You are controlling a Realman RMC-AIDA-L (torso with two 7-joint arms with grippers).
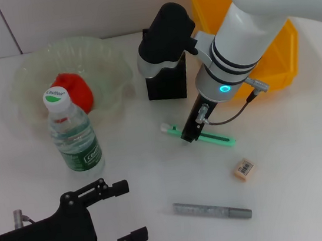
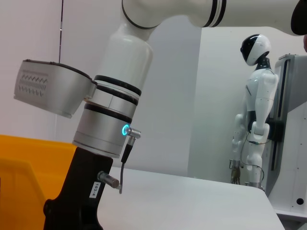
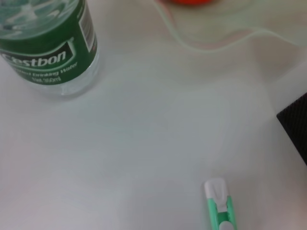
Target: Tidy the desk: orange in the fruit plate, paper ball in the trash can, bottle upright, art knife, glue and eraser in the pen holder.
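The white bench (image 1: 308, 154) fills the head view, 1 surface carrying everything. The right arm sweeps in from the upper right and hides much of the 1 yellow-orange trash can (image 1: 280, 57): only its near wall and a corner of rim show, and what is inside cannot be seen. No paper ball shows in any view.

On the left sits 1 fruit plate (image 1: 30, 72), pale green and wavy-rimmed, with 1 orange (image 1: 77, 90) in it, partly masked by the bottle cap. In front of the plate stands 1 bottle (image 1: 75, 135), upright, green label facing out; the right wrist view catches only its lower half (image 3: 45, 48).

The 1 black pen holder (image 1: 165, 84) is mostly covered by the arm's dark wrist housing, so its opening is out of sight.

Right tool (image 1: 190, 133) is down at the art knife (image 1: 201, 134), its dark tip sitting over the knife's middle; whether it is pinching or spread, I cannot tell. The knife's white end pokes into the right wrist view (image 3: 218, 203), the rest cut off.

Left tool (image 1: 123, 213) hovers low at the near-left edge, its black fingers (image 1: 116, 189) spread wide and holding nothing.

Smaller still: 1 grey glue (image 1: 211, 210) stick lies flat near the front, and 1 beige eraser (image 1: 244, 169) sits between it and the knife, apart from both.
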